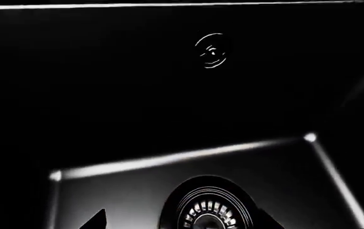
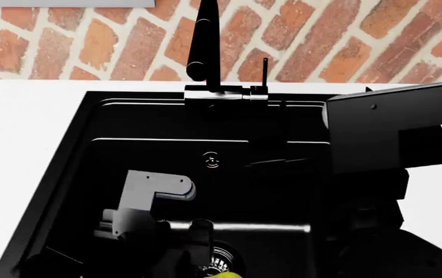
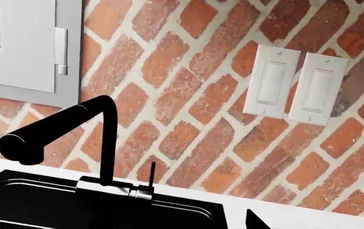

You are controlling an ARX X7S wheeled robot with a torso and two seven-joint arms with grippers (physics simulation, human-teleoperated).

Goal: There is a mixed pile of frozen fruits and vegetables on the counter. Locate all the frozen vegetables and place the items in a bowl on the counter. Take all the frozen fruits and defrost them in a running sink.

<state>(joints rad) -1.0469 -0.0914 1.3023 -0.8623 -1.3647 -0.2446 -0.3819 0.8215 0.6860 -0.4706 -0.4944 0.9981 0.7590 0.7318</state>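
Observation:
The black sink (image 2: 66,174) fills the head view, with its tall black faucet (image 2: 204,40) at the back. My left gripper (image 2: 194,240) is down inside the basin, just above the round metal drain (image 2: 219,259). A sliver of a bright yellow fruit (image 2: 225,274) shows by the drain at the view's lower edge. In the left wrist view my left gripper (image 1: 182,220) is open, with only the drain (image 1: 210,212) between its dark fingertips (image 1: 96,220). My right arm (image 2: 391,130) hangs above the sink's right side. The bowl, the vegetables and the tan fruit are out of view.
A brick wall (image 2: 89,40) rises behind the white counter (image 2: 20,121). The right wrist view shows the faucet (image 3: 99,138), its small lever (image 3: 151,174), two white wall switches (image 3: 296,83), a grey cabinet door (image 3: 23,47) and one fingertip (image 3: 256,221). An overflow hole (image 2: 211,160) sits in the sink's back wall.

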